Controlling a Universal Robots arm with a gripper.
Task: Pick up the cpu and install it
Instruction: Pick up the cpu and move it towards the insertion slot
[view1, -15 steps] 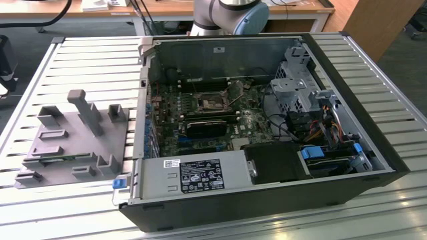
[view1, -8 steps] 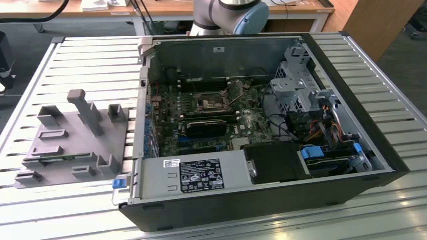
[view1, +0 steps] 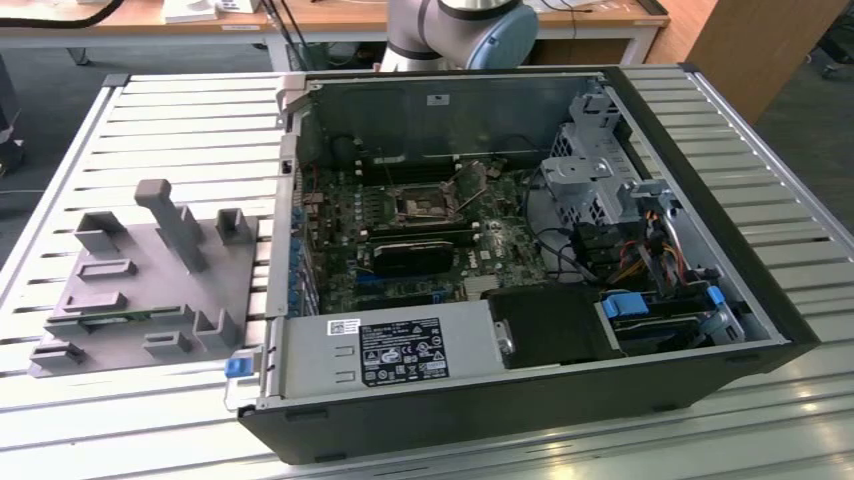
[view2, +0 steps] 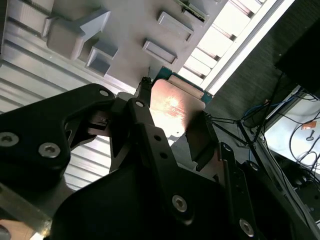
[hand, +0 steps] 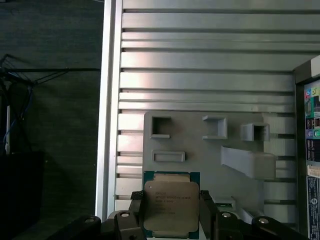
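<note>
The cpu (hand: 171, 206), a flat square chip with a silver-grey metal top and a green rim, sits between my gripper's (hand: 171, 214) two black fingers, which are shut on its opposite edges. In the second wrist view the cpu (view2: 174, 107) shows as a shiny plate between the same fingers (view2: 200, 137). It hangs well above the grey fixture tray (hand: 200, 150), over the tray's edge nearest the table side. In the exterior view the open computer case (view1: 534, 250) holds the motherboard with its square socket (view1: 427, 205).
The grey fixture tray (view1: 147, 290) with upright posts lies on the slatted metal table (view1: 187, 120), at the exterior view's left of the case. A black block (view1: 420, 252), a power supply (view1: 387, 350) and drive cages (view1: 601, 170) fill the case. The arm's base (view1: 461, 30) stands behind it.
</note>
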